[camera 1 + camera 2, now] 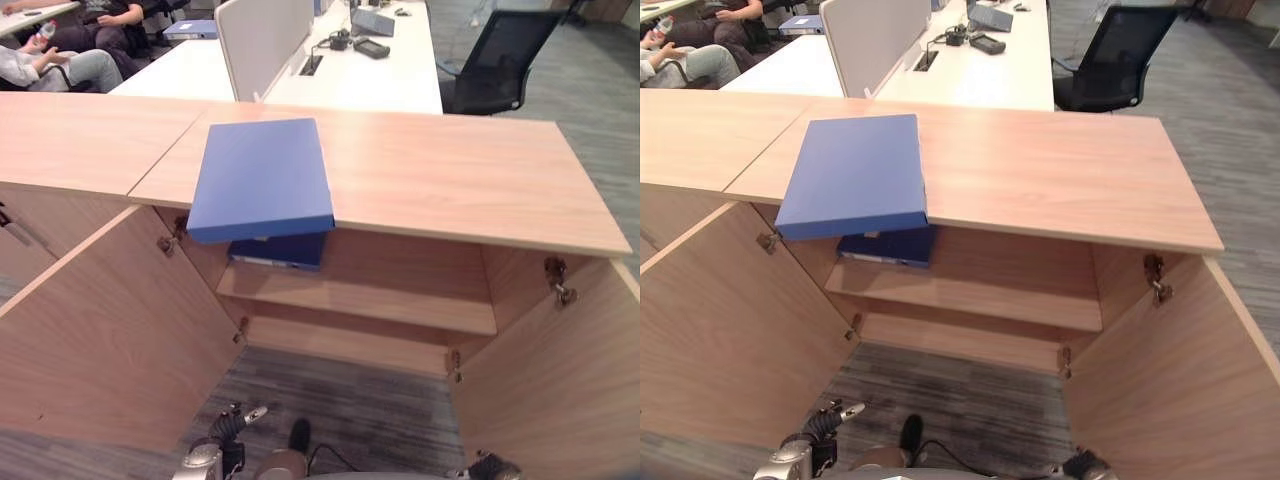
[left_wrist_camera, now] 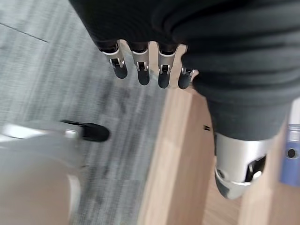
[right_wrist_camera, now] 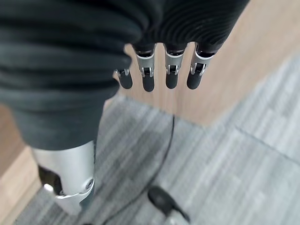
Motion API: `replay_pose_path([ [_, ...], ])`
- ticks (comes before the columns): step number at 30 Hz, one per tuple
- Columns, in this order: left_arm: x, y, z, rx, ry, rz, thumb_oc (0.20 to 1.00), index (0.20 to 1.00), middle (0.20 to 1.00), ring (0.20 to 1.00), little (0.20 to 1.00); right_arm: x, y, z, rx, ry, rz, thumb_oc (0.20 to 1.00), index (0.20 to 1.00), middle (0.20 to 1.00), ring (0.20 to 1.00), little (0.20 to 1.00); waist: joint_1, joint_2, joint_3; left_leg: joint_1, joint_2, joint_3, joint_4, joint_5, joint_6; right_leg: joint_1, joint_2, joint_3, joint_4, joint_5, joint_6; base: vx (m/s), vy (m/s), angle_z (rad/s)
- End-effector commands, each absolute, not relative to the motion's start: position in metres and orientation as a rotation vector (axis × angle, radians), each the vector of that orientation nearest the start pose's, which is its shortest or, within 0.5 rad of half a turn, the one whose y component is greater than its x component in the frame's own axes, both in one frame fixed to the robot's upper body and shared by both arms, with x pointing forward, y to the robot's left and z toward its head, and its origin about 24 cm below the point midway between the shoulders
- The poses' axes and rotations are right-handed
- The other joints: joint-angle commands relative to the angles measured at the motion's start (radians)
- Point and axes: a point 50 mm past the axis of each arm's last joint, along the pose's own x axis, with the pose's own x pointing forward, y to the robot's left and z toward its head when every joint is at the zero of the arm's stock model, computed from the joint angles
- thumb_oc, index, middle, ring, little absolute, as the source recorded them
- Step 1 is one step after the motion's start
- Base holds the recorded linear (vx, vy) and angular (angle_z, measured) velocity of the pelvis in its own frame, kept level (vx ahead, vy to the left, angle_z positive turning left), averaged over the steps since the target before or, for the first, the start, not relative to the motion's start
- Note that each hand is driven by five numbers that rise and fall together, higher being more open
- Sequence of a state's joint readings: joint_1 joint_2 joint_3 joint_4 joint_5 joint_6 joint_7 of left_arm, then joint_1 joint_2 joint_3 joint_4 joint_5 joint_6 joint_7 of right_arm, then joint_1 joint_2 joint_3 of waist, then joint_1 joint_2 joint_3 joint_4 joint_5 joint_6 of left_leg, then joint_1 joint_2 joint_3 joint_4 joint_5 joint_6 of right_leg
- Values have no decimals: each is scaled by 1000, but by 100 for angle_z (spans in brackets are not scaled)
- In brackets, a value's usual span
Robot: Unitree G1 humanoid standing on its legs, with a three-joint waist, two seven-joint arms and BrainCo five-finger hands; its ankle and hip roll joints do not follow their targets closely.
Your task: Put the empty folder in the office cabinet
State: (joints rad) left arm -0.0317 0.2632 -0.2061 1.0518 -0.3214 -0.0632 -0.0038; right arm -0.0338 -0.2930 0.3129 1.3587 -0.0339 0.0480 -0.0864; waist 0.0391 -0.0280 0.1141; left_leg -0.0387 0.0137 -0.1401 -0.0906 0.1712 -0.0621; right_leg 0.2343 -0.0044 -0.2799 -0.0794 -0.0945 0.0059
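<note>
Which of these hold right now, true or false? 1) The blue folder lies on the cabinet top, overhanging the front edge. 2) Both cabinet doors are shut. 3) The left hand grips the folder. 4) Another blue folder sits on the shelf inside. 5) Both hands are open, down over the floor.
1) The blue folder lies on the cabinet top, overhanging its front edge. True.
2) Both doors are shut. False: the left door and right door stand open.
3) The left hand grips the folder. False: it holds nothing.
4) Another folder sits on the shelf. True.
5) Both hands, the right hand too, are open over the floor. True.
</note>
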Motion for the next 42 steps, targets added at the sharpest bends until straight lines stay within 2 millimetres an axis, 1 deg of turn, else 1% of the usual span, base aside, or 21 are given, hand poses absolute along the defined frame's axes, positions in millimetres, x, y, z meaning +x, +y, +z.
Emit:
replay_pose_path([
  [1,155,221,-132,126,892,37,1000,1000,1000,1000,1000,66,-268,-159,-597,1404,-3,1000,1000,1000,1000,1000,30,6,-8,65,41,35,12,-108,2,-92,-83,15,12,90,68,85,134,-29],
  [4,158,222,-128,123,864,36,1000,1000,1000,1000,1000,63,-265,-160,-579,1416,-3,1000,1000,1000,1000,1000,29,5,-18,79,32,41,3,-121,12,-92,-92,24,11,95,78,72,118,-13],
  [6,156,222,-127,105,858,43,1000,1000,1000,1000,1000,65,-263,-161,-575,1412,4,1000,1000,1000,1000,1000,31,3,-24,88,21,47,3,-136,19,-91,-101,29,7,100,88,62,119,-7],
  [12,155,226,-125,96,843,79,1000,1000,1000,1000,1000,73,-257,-161,-566,1387,18,1000,1000,1000,1000,1000,40,-5,-31,98,7,51,3,-154,32,-89,-115,33,0,107,100,32,62,-3],
  [16,160,230,-117,114,794,98,1000,1000,1000,1000,1000,76,-253,-162,-562,1372,18,1000,1000,1000,1000,1000,50,-10,-31,101,3,50,3,-160,35,-86,-119,32,-7,111,106,13,18,-1],
  [17,163,232,-113,116,766,109,1000,1000,1000,1000,1000,77,-252,-162,-561,1369,17,1000,1000,1000,1000,1000,53,-12,-31,100,1,49,3,-160,35,-86,-120,30,-7,111,107,0,0,0],
  [20,178,244,-85,193,623,121,1000,1000,1000,1000,1000,81,-252,-161,-547,1351,-6,1000,1000,1000,1000,1000,65,-20,-27,99,-1,43,3,-163,38,-86,-122,28,-8,114,111,2,3,2],
  [21,188,253,-58,286,498,88,1000,1000,1000,1000,1000,89,-252,-159,-535,1328,-23,1000,1000,1000,1000,1000,75,-24,-23,96,-1,41,3,-163,37,-86,-123,26,-8,115,114,4,9,7],
  [23,196,260,-22,390,355,7,1000,1000,1000,1000,1000,93,-255,-157,-531,1318,-33,1000,1000,1000,1000,1000,83,-23,-20,95,-1,41,3,-164,36,-89,-123,25,-8,117,118,1,13,5],
  [24,197,263,-10,417,317,-17,1000,1000,1000,1000,1000,95,-257,-157,-533,1317,-33,1000,1000,1000,1000,1000,85,-24,-20,95,0,42,3,-165,36,-89,-123,25,-8,118,119,0,0,0],
  [25,199,263,7,438,259,-64,1000,1000,1000,1000,1000,96,-259,-156,-542,1319,-27,1000,1000,1000,1000,1000,88,-24,-21,96,1,43,3,-166,35,-89,-124,25,-8,119,121,0,0,0],
  [28,206,258,61,436,59,-179,1000,1000,1000,1000,1000,94,-263,-155,-566,1337,5,1000,1000,1000,1000,1000,91,-22,-24,98,2,43,3,-168,33,-88,-123,26,-8,120,124,0,0,0],
  [29,207,252,92,407,-55,-244,1000,1000,1000,1000,1000,94,-262,-155,-575,1341,30,1000,1000,1000,1000,1000,92,-22,-26,100,2,40,3,-169,31,-87,-123,26,-8,120,125,0,0,0],
  [30,208,250,105,384,-101,-273,1000,1000,1000,1000,1000,94,-263,-155,-580,1343,44,1000,1000,1000,1000,1000,93,-21,-28,102,2,38,3,-169,30,-87,-123,26,-8,120,125,0,0,0],
  [33,208,250,130,334,-193,-315,1000,1000,1000,1000,1000,93,-258,-157,-575,1345,79,1000,1000,1000,1000,1000,95,-23,-30,104,4,37,3,-169,26,-87,-123,24,-8,118,125,0,0,0],
  [34,207,252,134,310,-213,-313,1000,1000,1000,1000,1000,92,-258,-157,-573,1348,87,1000,1000,1000,1000,1000,97,-24,-31,105,4,36,3,-170,26,-86,-122,23,-8,117,125,0,0,0],
  [35,207,257,137,246,-239,-285,1000,1000,1000,1000,1000,89,-256,-158,-565,1361,99,1000,1000,1000,1000,1000,101,-26,-32,106,5,35,3,-170,25,-85,-121,22,-8,115,124,0,0,0],
  [39,204,271,135,61,-303,-170,1000,1000,1000,1000,1000,79,-256,-160,-530,1395,98,1000,1000,1000,1000,1000,111,-31,-33,112,5,29,3,-173,21,-77,-120,20,-8,105,119,2,-2,1],
  [40,204,271,135,61,-303,-170,1000,1000,1000,1000,1000,79,-256,-160,-531,1395,98,1000,1000,1000,1000,1000,110,-30,-33,112,5,29,3,-174,21,-77,-120,20,-8,105,118,10,-18,6],
  [41,202,271,140,13,-366,-135,1000,1000,1000,1000,1000,75,-255,-162,-515,1407,99,1000,1000,1000,1000,1000,114,-34,-34,115,6,27,3,-176,19,-72,-120,18,-8,101,116,10,-20,7],
  [42,201,270,142,5,-390,-136,1000,1000,1000,1000,1000,74,-254,-162,-515,1410,105,1000,1000,1000,1000,1000,115,-34,-34,117,6,26,3,-177,19,-70,-119,18,-8,100,115,15,-26,7],
])
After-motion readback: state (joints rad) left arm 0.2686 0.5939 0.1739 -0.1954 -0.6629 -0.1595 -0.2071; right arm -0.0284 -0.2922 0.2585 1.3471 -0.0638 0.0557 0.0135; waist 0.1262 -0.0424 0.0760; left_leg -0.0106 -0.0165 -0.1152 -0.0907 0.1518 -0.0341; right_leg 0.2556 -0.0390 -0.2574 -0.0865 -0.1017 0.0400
